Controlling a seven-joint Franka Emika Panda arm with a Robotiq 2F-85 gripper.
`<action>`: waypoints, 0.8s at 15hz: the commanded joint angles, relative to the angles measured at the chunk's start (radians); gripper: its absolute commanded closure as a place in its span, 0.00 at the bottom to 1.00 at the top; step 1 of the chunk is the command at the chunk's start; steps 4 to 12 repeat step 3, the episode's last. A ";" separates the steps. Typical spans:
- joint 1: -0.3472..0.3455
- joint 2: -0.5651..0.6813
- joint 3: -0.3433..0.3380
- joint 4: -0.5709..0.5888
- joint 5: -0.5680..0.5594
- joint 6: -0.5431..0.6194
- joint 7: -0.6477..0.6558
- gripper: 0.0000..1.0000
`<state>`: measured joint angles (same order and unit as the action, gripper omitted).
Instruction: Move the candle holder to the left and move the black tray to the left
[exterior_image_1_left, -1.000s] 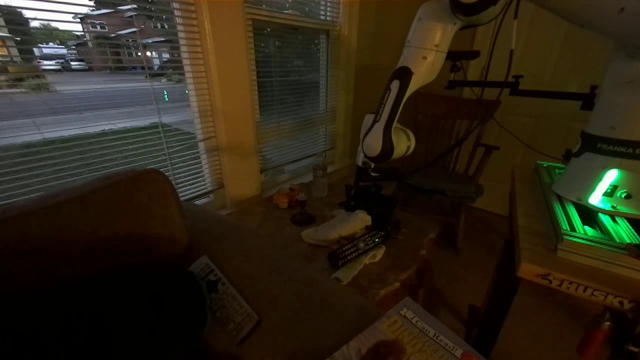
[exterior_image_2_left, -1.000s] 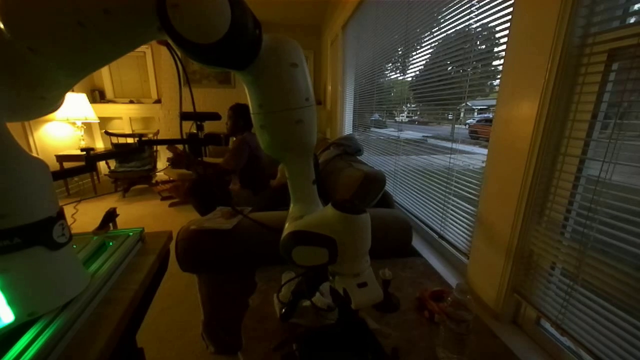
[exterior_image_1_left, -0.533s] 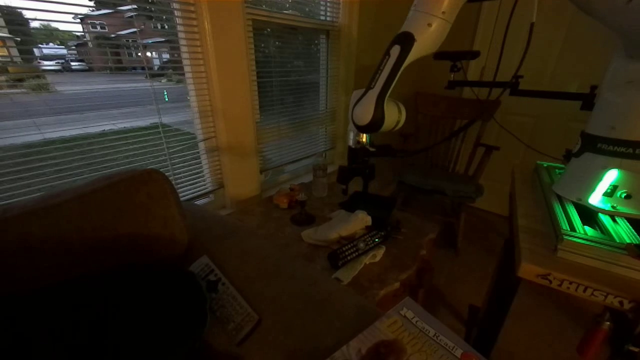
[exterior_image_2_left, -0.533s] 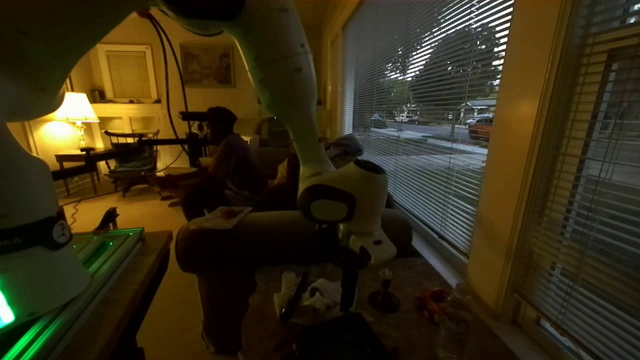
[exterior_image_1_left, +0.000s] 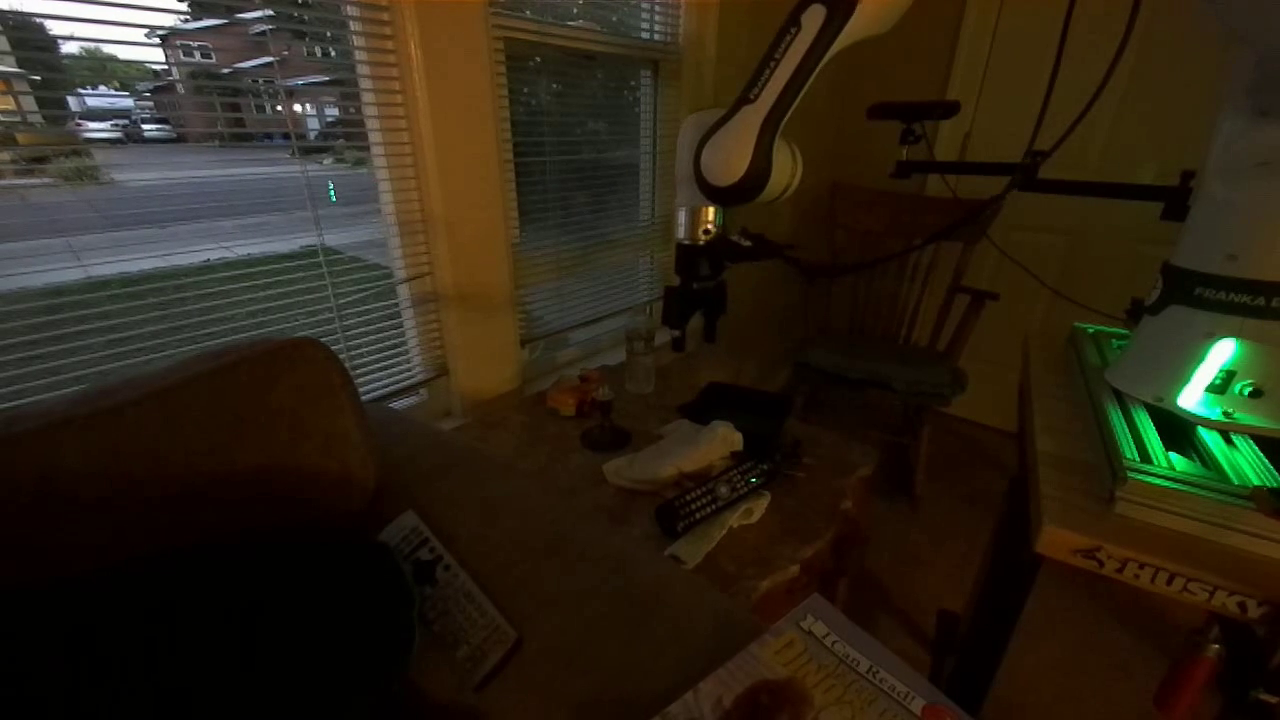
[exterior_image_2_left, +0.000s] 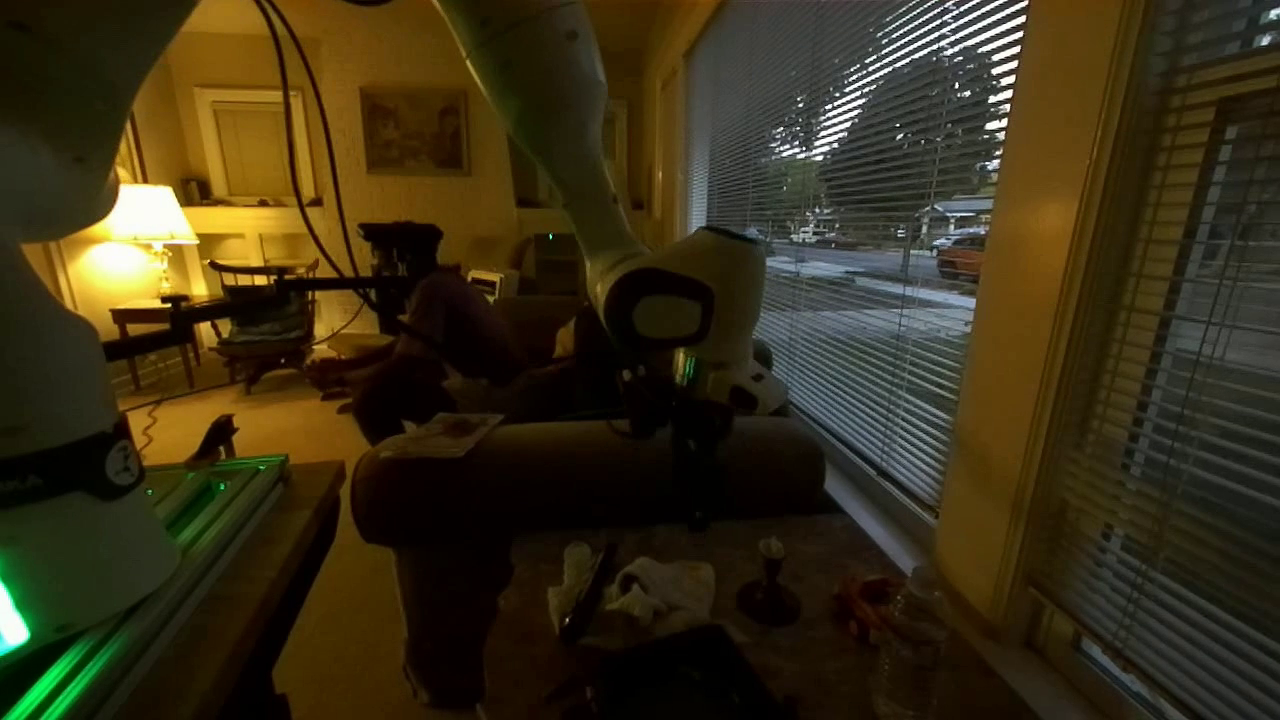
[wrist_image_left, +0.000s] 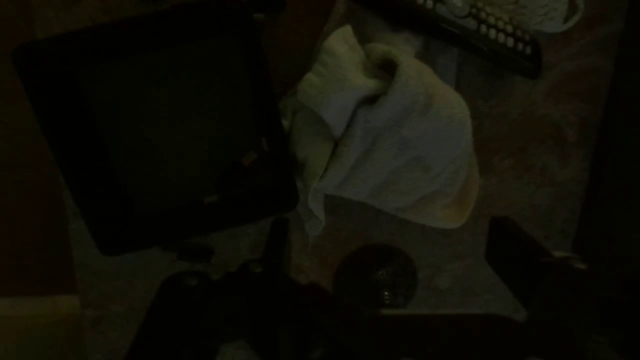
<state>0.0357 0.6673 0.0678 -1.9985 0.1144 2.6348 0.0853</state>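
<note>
The candle holder, small and dark with a round base, stands upright on the table in both exterior views (exterior_image_1_left: 606, 434) (exterior_image_2_left: 769, 602). Its round base shows in the wrist view (wrist_image_left: 375, 275). The black tray lies flat beside the white cloth in both exterior views (exterior_image_1_left: 738, 404) (exterior_image_2_left: 690, 672) and at the left of the wrist view (wrist_image_left: 165, 115). My gripper (exterior_image_1_left: 695, 340) is raised above the table, apart from both things. In the wrist view its fingers (wrist_image_left: 390, 225) are wide apart with nothing between them touching; the candle holder shows far below that gap.
A crumpled white cloth (wrist_image_left: 395, 140) lies beside the tray. A black remote (exterior_image_1_left: 715, 497) lies by the cloth. An orange toy (exterior_image_1_left: 573, 394) and a clear bottle (exterior_image_1_left: 640, 360) stand near the window behind the candle holder. A sofa arm (exterior_image_2_left: 600, 470) borders the table.
My gripper has risen from low at the black tray to well above the table, shifting slightly toward the window. The tray, candle holder, cloth and remote show no visible movement.
</note>
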 joint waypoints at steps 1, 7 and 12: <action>0.014 -0.009 -0.004 -0.003 -0.003 -0.003 -0.001 0.00; 0.022 -0.018 -0.006 -0.013 -0.006 -0.002 -0.003 0.00; 0.022 -0.018 -0.006 -0.013 -0.006 -0.002 -0.003 0.00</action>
